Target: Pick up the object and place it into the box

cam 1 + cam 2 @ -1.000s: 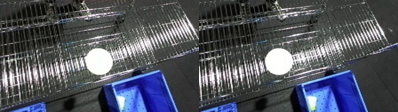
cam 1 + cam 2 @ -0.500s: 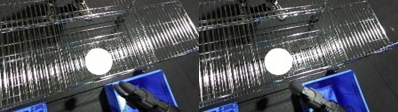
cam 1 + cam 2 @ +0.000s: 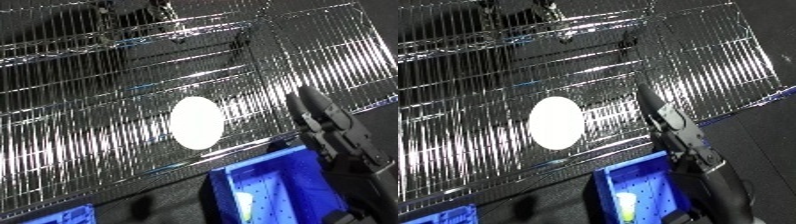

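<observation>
A white oval object lies flat on a shiny wire-mesh shelf. Below the shelf's front edge stands a blue bin, with a small pale thing inside it. My right hand comes up from the lower right, over the bin's right side. Its dark fingers are straight and point up over the shelf's front edge. The hand is to the right of the white object, apart from it, and holds nothing. My left hand does not show.
Raised wire walls border the shelf at the back, and a second mesh panel lies at the right. A corner of another blue bin shows at the lower left. Dark floor lies at the right.
My right hand has risen from the lower edge, past the blue bin, up to the shelf's front edge beside the white object. The object and the bin have not moved.
</observation>
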`<state>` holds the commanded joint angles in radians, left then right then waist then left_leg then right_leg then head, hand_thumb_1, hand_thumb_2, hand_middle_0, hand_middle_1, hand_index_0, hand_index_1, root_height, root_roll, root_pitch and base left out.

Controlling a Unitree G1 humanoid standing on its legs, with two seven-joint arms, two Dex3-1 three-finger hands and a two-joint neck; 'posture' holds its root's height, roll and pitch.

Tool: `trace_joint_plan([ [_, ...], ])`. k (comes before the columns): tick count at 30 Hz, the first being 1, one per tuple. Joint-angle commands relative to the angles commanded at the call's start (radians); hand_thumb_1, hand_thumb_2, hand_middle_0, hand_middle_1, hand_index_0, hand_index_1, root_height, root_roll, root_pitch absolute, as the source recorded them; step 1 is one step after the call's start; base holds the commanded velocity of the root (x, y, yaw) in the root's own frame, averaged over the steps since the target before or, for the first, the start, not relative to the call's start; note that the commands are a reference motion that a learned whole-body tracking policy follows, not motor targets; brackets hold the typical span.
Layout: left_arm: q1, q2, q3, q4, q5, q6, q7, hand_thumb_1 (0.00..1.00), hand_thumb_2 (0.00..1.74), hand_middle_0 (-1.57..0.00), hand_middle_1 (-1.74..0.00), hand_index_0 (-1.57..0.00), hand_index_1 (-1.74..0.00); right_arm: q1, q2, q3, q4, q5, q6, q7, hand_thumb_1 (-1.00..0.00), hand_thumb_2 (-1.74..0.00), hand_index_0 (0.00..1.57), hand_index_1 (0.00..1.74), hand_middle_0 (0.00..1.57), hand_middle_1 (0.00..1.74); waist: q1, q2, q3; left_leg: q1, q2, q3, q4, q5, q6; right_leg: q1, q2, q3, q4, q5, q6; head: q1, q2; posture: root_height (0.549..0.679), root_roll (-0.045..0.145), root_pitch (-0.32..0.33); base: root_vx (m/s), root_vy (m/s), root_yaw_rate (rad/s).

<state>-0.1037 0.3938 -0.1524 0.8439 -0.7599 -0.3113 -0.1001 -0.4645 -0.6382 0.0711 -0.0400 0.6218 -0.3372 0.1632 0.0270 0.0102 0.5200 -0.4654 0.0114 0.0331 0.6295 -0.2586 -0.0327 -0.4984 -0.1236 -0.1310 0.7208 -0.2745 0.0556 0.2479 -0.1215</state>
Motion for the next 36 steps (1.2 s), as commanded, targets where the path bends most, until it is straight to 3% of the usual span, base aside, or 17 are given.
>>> trace_joint_plan([
  [9, -0.014, 0.0, -0.037, -0.008, 0.014, 0.016, 0.009, 0.0, 0.0, 0.0, 0.0, 0.0, 0.0, -0.142, -0.06, 0.111, 0.169, -0.116, 0.049, -0.186, 0.0, 0.0, 0.0, 0.0, 0.0, 0.0, 0.032, 0.017, 0.0, -0.007, -0.016, -0.014, 0.008, 0.0, 0.0047, -0.003, -0.0081, -0.008, 0.012, -0.008, -0.0116, 0.059, -0.012, 0.64, 0.052, 0.068, 0.013, -0.001, 0.047],
  [15, -0.029, -0.003, -0.071, 0.002, 0.013, 0.021, 0.012, 0.0, 0.0, 0.0, 0.0, 0.0, 0.0, -0.246, -0.079, 0.181, 0.3, -0.107, 0.064, -0.242, 0.0, 0.0, 0.0, 0.0, 0.0, 0.0, 0.052, 0.033, 0.0, -0.016, -0.026, -0.021, 0.008, 0.003, 0.007, -0.012, -0.0161, -0.012, 0.016, -0.007, -0.0163, 0.099, -0.011, 0.639, 0.056, 0.07, -0.001, 0.004, 0.049],
  [21, -0.041, -0.006, -0.103, 0.002, 0.007, 0.019, 0.011, 0.0, 0.0, 0.0, 0.0, 0.0, 0.0, -0.355, -0.081, 0.241, 0.439, -0.053, 0.082, -0.242, 0.0, 0.0, 0.0, 0.0, 0.0, 0.0, 0.069, 0.052, 0.0, -0.033, -0.036, -0.024, 0.014, 0.003, 0.0077, -0.03, -0.0231, -0.014, 0.027, -0.009, -0.0219, 0.141, -0.011, 0.638, 0.061, 0.076, -0.007, 0.015, 0.049],
  [28, -0.046, 0.0, -0.127, -0.012, -0.003, 0.027, 0.006, 0.0, 0.0, 0.0, 0.0, 0.0, 0.0, -0.452, -0.084, 0.302, 0.581, 0.0, 0.106, -0.177, 0.0, 0.0, 0.0, 0.0, 0.0, 0.0, 0.085, 0.069, 0.0, -0.047, -0.045, -0.024, 0.011, 0.006, 0.0082, -0.048, -0.0288, -0.017, 0.031, -0.008, -0.0265, 0.172, -0.009, 0.637, 0.066, 0.086, -0.001, 0.02, 0.047],
  [36, -0.046, 0.0, -0.145, -0.023, -0.01, 0.029, 0.0, 0.0, 0.0, 0.0, 0.0, 0.0, 0.0, -0.511, -0.068, 0.365, 0.671, 0.013, 0.142, -0.109, 0.0, 0.0, 0.0, 0.0, 0.0, 0.0, 0.097, 0.081, 0.0, -0.061, -0.05, -0.025, 0.004, 0.013, 0.0094, -0.068, -0.0324, -0.019, 0.035, -0.007, -0.0304, 0.196, -0.003, 0.636, 0.068, 0.098, -0.004, 0.017, 0.035],
])
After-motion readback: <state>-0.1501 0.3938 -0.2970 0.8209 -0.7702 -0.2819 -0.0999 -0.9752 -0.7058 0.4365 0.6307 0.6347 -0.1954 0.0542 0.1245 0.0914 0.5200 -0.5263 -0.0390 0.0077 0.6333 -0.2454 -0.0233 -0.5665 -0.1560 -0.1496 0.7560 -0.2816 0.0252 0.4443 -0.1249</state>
